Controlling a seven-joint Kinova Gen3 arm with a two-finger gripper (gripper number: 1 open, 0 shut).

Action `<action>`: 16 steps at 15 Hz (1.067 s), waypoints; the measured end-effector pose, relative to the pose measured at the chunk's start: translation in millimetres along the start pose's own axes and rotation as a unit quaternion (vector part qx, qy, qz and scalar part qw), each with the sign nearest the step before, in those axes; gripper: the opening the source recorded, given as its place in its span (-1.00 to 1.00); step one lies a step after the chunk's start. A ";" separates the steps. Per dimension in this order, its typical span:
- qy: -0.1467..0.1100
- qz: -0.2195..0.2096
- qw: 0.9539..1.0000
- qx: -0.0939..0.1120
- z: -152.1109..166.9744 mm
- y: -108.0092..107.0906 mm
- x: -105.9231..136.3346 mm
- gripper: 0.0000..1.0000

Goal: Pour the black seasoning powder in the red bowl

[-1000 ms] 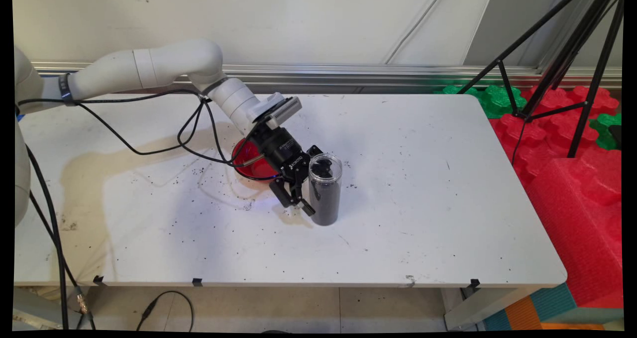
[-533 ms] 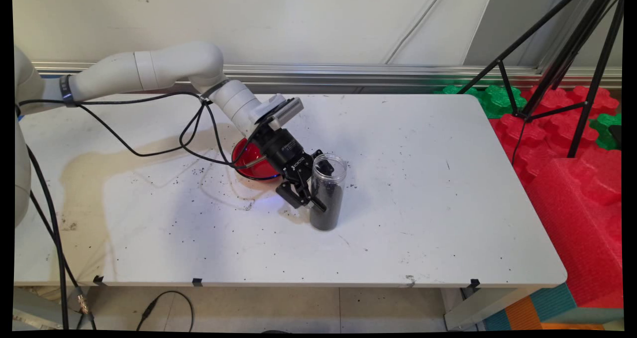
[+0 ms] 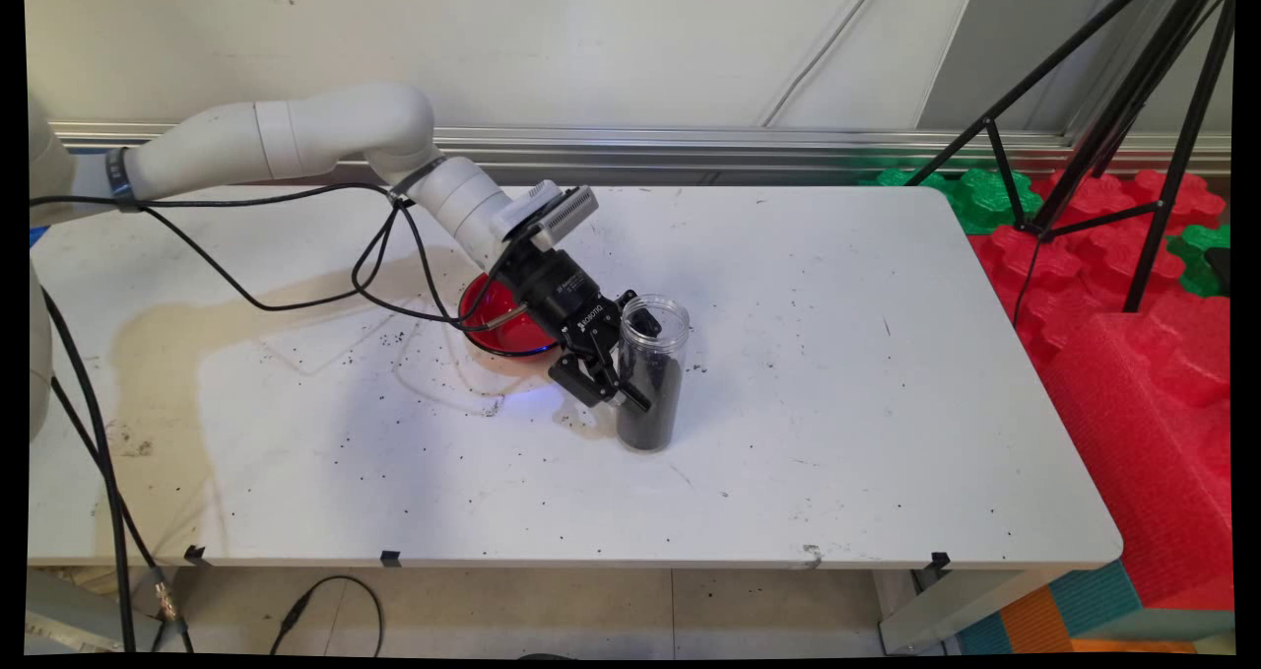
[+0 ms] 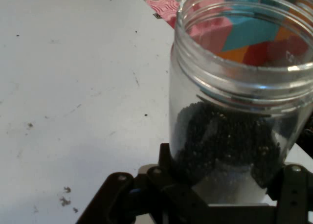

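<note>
Clear plastic jar (image 3: pixel 650 373), open-topped and partly filled with small black granules, sits near the middle of the white bench (image 3: pixel 837 433) and leans slightly. From the left, the white robot arm (image 3: pixel 296 142) reaches across the bench with black cables (image 3: pixel 296 300) hanging from it. Below its wrist a shallow red bowl (image 3: pixel 497 329) rests on the bench, partly hidden. Just right of the bowl, the black two-finger gripper (image 3: pixel 623 368) is clamped on the jar, one finger on each side of its lower body; the hand view shows the jar (image 4: pixel 239 111) filling the space between the gripper (image 4: pixel 220 185) fingers. Black specks (image 3: pixel 414 339) are scattered over the bench. Further right, beyond the bench edge, lie red and green foam mats (image 3: pixel 1133 275) and a black tripod (image 3: pixel 1133 107).
</note>
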 end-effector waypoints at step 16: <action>0.009 -0.028 0.995 0.100 -40.0 21.3 23.0 -1.00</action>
